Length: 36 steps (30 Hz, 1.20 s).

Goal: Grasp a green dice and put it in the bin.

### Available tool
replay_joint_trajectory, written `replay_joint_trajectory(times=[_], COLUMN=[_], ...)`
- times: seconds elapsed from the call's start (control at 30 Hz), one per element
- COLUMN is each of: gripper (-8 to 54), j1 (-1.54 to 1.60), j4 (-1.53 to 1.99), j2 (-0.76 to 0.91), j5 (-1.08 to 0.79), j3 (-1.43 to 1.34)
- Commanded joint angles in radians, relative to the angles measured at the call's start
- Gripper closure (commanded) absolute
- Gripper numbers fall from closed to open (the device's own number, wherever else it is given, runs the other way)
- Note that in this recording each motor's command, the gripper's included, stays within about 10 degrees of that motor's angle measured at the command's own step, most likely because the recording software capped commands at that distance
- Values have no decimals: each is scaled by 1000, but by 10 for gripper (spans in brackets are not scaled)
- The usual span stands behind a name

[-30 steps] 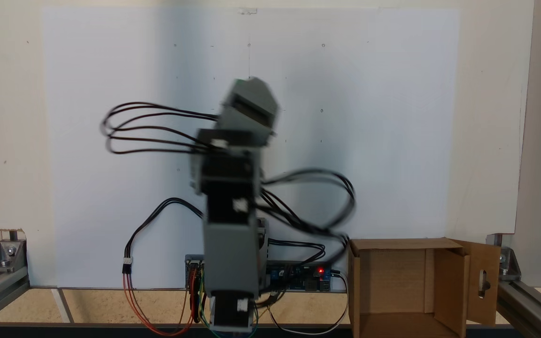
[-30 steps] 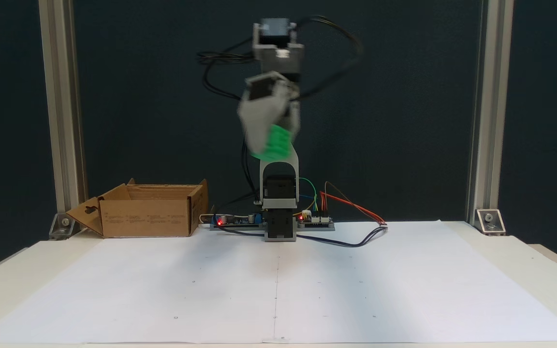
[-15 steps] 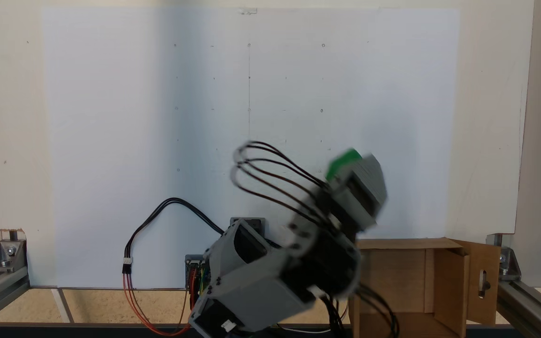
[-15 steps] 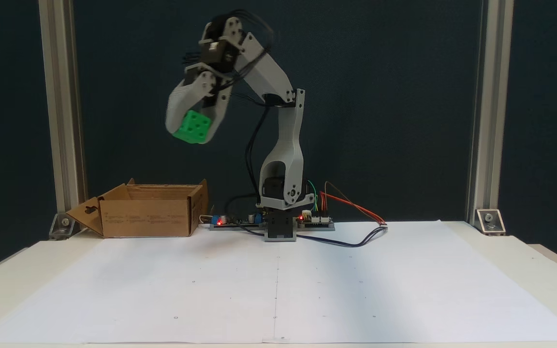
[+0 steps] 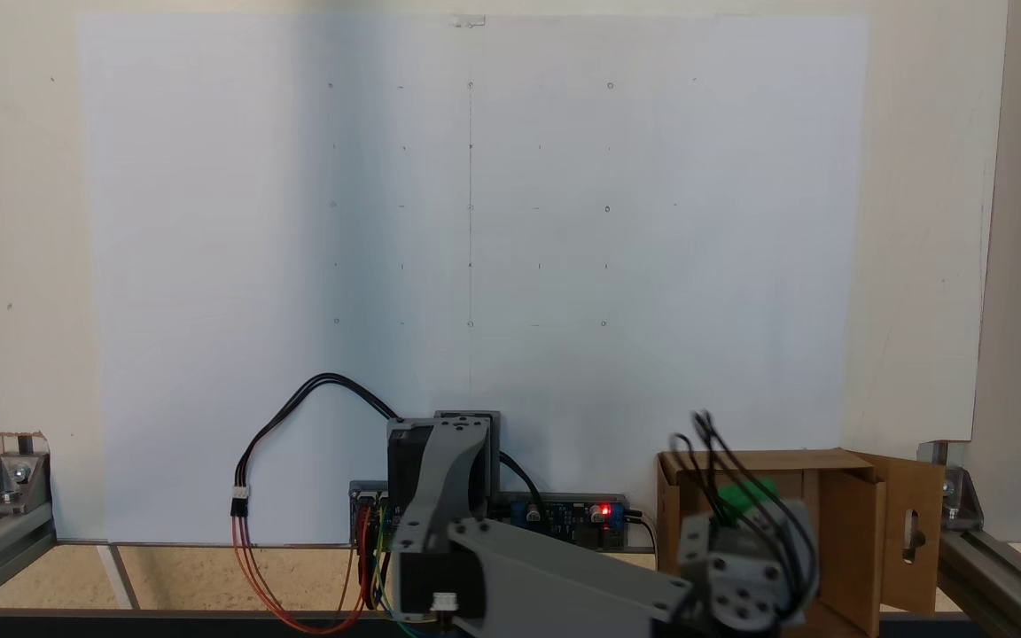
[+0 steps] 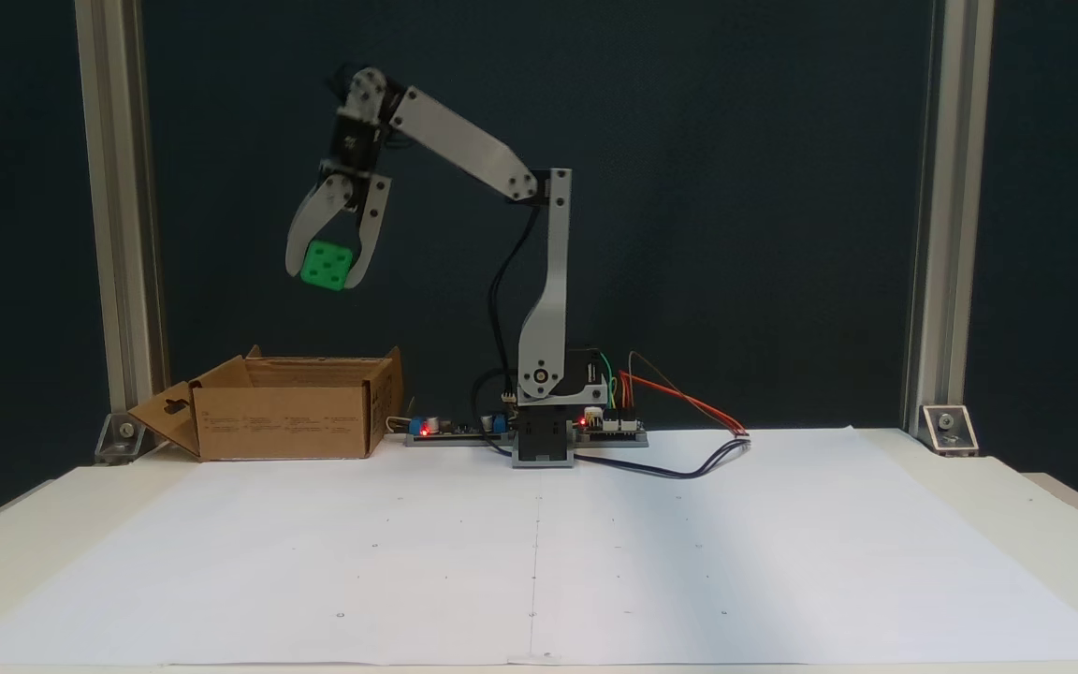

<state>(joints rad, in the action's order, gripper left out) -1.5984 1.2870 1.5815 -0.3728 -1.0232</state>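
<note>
**Ana:** Looking at the arm from the front, where is the green dice (image 6: 327,265)?

**Ben:** It is up in the air, right between the 2 fingers of the gripper (image 6: 327,271). 1 finger presses its left side and 1 presses its right side. The gripper points down and is closed just as wide as the dice. It holds nothing else.

**Ana:** Is the dice near the tips?

**Ben:** Yes. It sits low between the fingers, down at their ends. Its bottom corner sticks out a bit under the tips.

**Ana:** And the bin (image 6: 282,417)?

**Ben:** The bin is the brown box on the table, at the far left in the front view. The dice hangs high over it, well apart from it. The box is open on top, and 1 flap with a hole sticks out on its left side.

**Ana:** What about the view from above?

**Ben:** There the bin (image 5: 838,523) is at the bottom right. I see a bit of the green dice (image 5: 745,494) over the open box, partly hidden by the grey wrist and black wires. The fingers are hidden there.

**Ana:** What else is on the table?

**Ben:** A big white paper (image 6: 539,552) covers the table. The arm's base (image 6: 544,438) stands at the far edge of it, to the right of the bin, with a board with red lights (image 6: 502,426) beside it.
</note>
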Motion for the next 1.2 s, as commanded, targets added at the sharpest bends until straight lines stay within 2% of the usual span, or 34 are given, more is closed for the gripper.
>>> replay_joint_trajectory(times=[0.0, 0.43, 0.6, 0.67, 0.77, 0.8, 0.97, 1.07, 1.17], gripper=[336, 336, 336, 170, 54, 37, 37, 26, 19], j1=[-77, -279, -279, -279, -281, -281, -279, -256, -156], j4=[-52, -91, -137, -135, -137, -137, -190, -195, -195], j2=[-40, -365, -422, -442, -442, -442, -439, -307, -134], j5=[-107, -241, -244, -244, -242, -242, -236, -169, 2], j3=[28, 26, 26, 25, 18, 18, 18, 21, 21])
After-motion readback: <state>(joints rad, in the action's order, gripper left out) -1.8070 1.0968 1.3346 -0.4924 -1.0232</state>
